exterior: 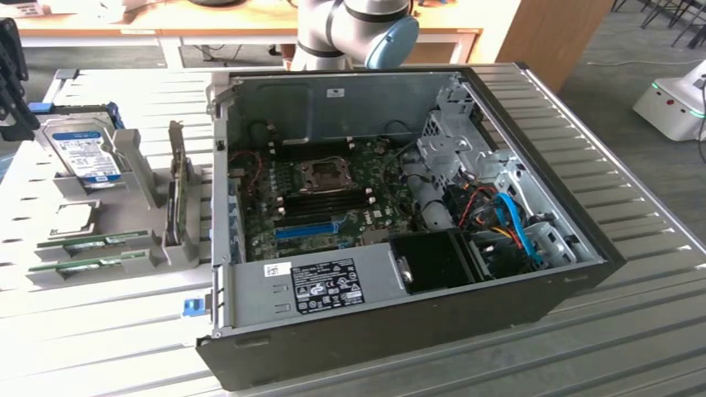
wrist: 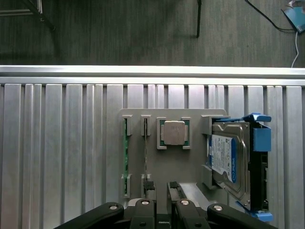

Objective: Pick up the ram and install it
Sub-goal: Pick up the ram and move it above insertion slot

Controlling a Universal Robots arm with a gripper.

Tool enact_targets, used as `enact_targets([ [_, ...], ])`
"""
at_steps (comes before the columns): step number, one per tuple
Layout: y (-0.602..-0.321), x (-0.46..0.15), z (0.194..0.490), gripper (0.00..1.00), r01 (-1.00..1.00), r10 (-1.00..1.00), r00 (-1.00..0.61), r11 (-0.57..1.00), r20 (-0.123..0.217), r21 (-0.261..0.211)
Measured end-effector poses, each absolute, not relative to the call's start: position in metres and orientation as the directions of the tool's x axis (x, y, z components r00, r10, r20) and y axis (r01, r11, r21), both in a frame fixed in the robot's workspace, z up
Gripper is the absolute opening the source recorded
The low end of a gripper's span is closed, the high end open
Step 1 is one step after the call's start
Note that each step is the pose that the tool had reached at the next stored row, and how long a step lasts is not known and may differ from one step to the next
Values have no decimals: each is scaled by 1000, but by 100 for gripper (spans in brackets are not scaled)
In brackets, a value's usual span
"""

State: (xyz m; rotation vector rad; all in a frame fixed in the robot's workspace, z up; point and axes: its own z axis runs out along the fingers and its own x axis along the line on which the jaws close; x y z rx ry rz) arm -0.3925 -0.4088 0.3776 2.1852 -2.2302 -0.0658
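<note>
Nr hand (wrist: pixel 160 185), ram (wrist: pixel 145 153), slotted in rack (wrist: pixel 193 167)

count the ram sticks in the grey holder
2. The inner stick stands in the slot beside the cpu; the outer stick in the next slot out. None looks hidden.

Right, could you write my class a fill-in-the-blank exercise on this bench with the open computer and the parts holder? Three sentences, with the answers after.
1. The number of green ram sticks standing in the gray holder is ___.
2. The hard drive sits in a caddy coloured ___.
3. In the exterior view, the holder lies to the ___ of the open computer case.

Missing words: two; blue; left.
</note>
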Motion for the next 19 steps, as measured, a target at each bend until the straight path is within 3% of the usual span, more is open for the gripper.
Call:
enact_targets([
  [7, -409, -392, 378, 25, -999, -1000, -21, 20, -16, 43],
  [8, -409, -392, 378, 31, -999, -1000, -21, 20, -16, 43],
  [19, -409, -392, 369, 31, -999, -1000, -21, 20, -18, 43],
])
